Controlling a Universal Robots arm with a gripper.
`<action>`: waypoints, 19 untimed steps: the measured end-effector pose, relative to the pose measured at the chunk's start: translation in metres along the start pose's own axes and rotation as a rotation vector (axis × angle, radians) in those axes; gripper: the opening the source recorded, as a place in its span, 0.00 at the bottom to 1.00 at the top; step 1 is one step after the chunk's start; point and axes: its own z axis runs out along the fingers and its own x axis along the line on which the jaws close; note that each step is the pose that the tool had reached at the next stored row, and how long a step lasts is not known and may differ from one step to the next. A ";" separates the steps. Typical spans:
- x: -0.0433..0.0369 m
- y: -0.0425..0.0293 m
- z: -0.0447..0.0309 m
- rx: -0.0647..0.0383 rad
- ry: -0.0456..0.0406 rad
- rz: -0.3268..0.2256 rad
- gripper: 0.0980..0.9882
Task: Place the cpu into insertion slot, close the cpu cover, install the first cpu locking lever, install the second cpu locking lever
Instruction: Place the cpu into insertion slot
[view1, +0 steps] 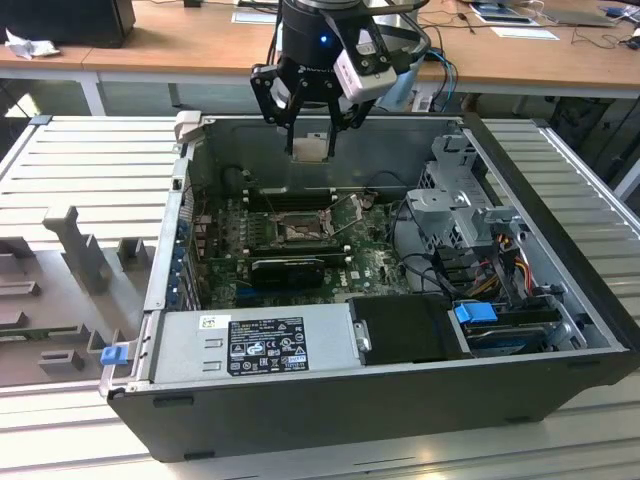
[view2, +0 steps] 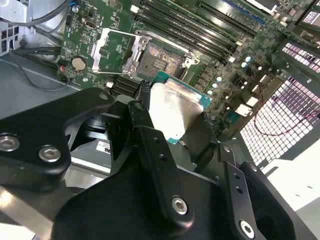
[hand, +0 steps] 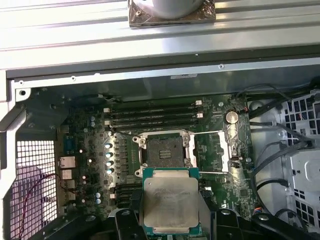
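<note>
Lying nearest in the exterior view, along the front wall of the open computer case, is the grey power supply. A black box sits just beside it on the exterior view's right. A blue clip shows past that corner, next to bundled cables. Grey moulded fixtures stand on the ribbed metal table to the exterior view's left of the case.

Further in is the green motherboard, with a long black card lying across it. Just beyond the card sits the insertion slot, bare, with its dull pin field uncovered. The cpu cover is swung open on its hinge and lies flat beside the slot, on the side toward the coin cell. Board parts show through its square cut-out. The long black memory slots run along the far side of the slot.

Above all this, toward the rear wall of the case, hangs the gripper. Its black fingers are pinched onto opposite edges of the cpu, whose silvery face is turned toward both wrist views. The chip is in the air, well clear of the slot and touching nothing but the fingers.

Behind the arm runs a wooden desk with papers and cables.
</note>
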 end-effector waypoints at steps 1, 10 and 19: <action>0.0000 0.0000 0.0000 0.000 -0.0006 0.007 0.48; 0.0000 0.0000 0.0001 -0.001 -0.0055 0.062 0.48; 0.0000 -0.0001 0.0005 -0.003 -0.0117 0.131 0.48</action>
